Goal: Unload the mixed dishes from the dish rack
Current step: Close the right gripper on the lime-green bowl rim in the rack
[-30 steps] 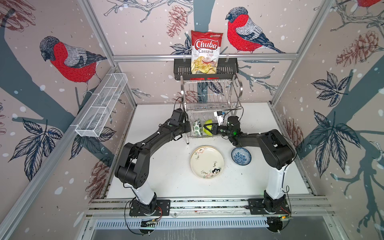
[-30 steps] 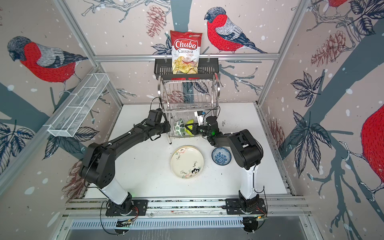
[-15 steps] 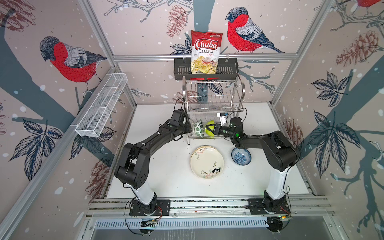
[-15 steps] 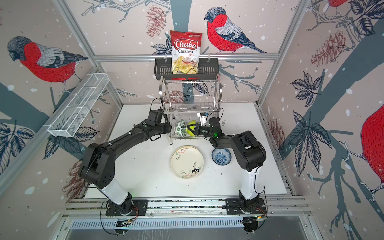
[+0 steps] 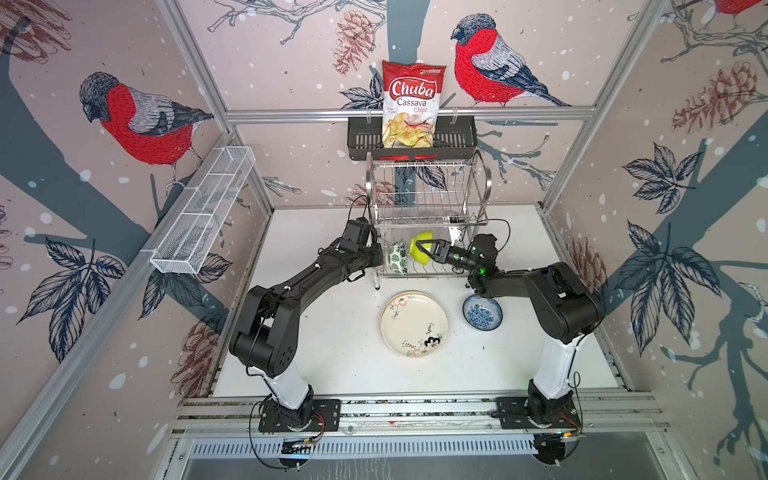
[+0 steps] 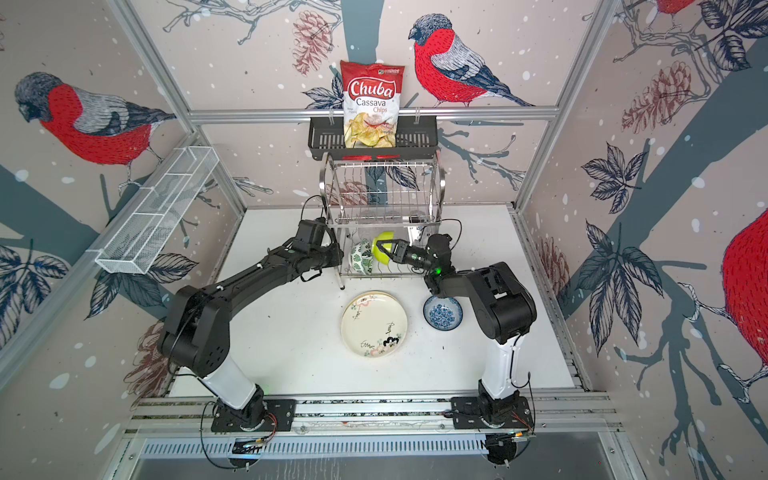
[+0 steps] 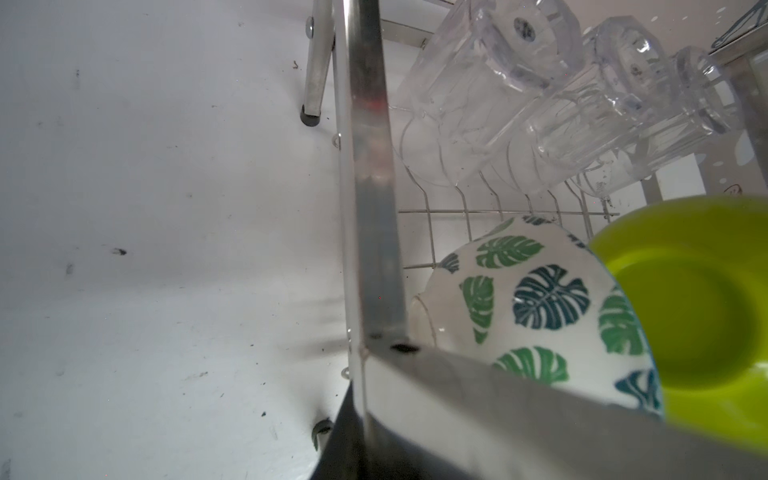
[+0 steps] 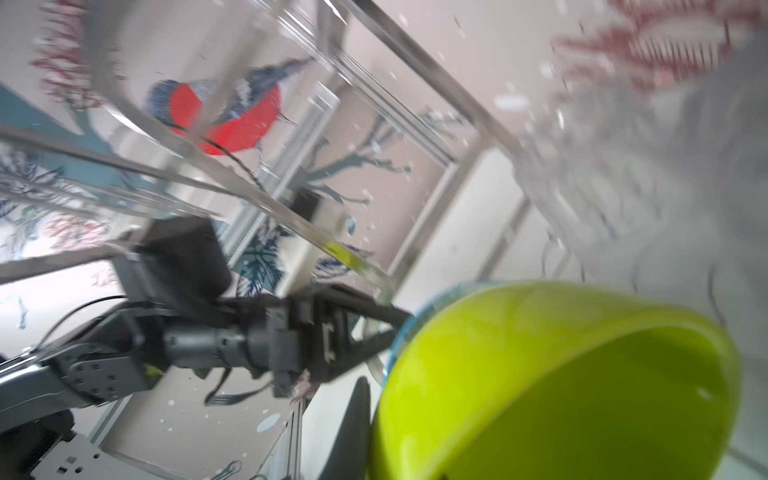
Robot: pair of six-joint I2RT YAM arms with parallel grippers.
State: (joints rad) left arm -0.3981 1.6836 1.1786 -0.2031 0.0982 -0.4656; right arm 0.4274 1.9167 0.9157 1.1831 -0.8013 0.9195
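Now lime bowl [image 5: 419,260] pinched btwn right claw [image 5: 419,248] tips; inside rack [image 5: 424,191].

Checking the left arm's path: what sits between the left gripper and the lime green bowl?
The green-leaf bowl, on edge in the lower tier of the dish rack, sits between the left gripper and the lime green bowl; both top views show it.

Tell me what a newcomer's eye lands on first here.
The lime green bowl, gripped by the right gripper in the lower tier of the dish rack, stands out brightest. Above the rack, a red-and-white chips bag stands in a black basket. In front, a cream floral plate and a blue-patterned bowl lie on the white table.
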